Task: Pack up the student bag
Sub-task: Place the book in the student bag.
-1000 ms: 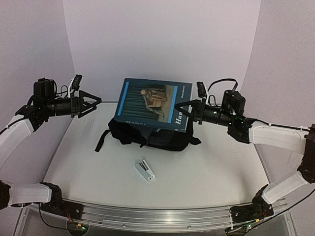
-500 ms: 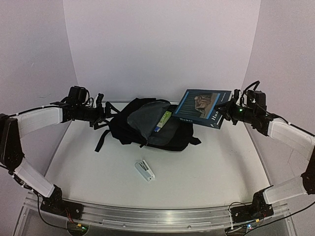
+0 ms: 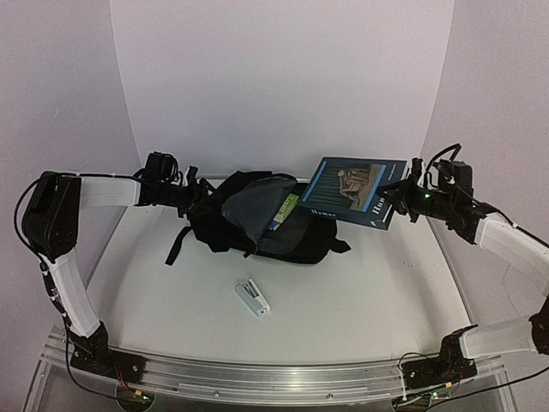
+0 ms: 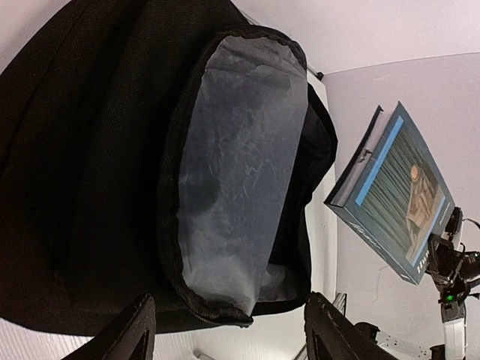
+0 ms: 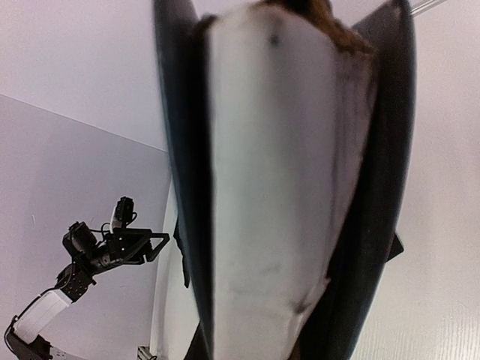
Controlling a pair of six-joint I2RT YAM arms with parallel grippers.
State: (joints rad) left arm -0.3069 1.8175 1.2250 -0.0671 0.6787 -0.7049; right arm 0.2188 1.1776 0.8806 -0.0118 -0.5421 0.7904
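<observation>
**Top external view: book held aloft beside the open bag**

1. Student bag: lies on the table close to the far edge, slightly left of centre. The main compartment gapes, with grey lining exposed. A green item shows inside the opening. One strap trails toward the left edge.

2. Left arm: rises from the near-left corner and folds at a high elbow by the left edge. The forearm runs level toward the bag's left side. The left gripper is at the bag's left flank. In the left wrist view its fingers stand wide apart with the bag just ahead of them. Contact with the fabric cannot be confirmed.

3. Right arm: reaches from the near-right corner up along the right edge, wrist level and pointing left. The right gripper is clamped on the right edge of a blue-covered book. The book is tilted, off the table, and just right of the bag's opening. The right wrist view is filled by its page edge.

4. Small white object: lies flat on the table between the bag and the near edge.
</observation>
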